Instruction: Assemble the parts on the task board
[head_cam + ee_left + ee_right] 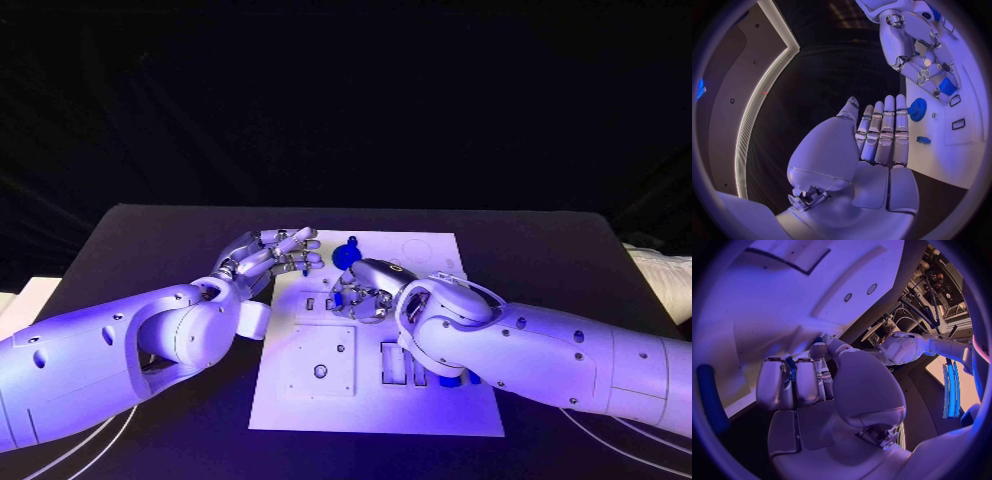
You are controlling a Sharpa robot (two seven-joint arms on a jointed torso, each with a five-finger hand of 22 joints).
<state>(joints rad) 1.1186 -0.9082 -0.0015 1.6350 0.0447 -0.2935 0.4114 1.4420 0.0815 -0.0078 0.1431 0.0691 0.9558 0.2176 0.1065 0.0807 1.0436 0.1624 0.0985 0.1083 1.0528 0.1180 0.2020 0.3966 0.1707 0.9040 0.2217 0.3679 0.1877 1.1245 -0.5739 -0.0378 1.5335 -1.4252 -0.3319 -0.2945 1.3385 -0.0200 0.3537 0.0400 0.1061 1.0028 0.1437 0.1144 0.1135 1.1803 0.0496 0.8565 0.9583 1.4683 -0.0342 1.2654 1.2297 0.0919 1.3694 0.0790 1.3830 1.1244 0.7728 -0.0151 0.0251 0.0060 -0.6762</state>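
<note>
I see the right hand curled over the white rectangular task board at its middle, fingers pinching a small blue part. Left hand hovers at the board's far left edge, fingers straight and together, holding nothing. A round blue gear-like part lies on the board's far end, on the white surface.

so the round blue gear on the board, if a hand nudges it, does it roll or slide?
The blue gear lies flat on the task board, so a nudge would probably slide it rather than roll it. It looks like small rigid plastic, likely light. Its toothed rim should give the fingers some bite, though the board's smooth surface may let it skate.
</note>
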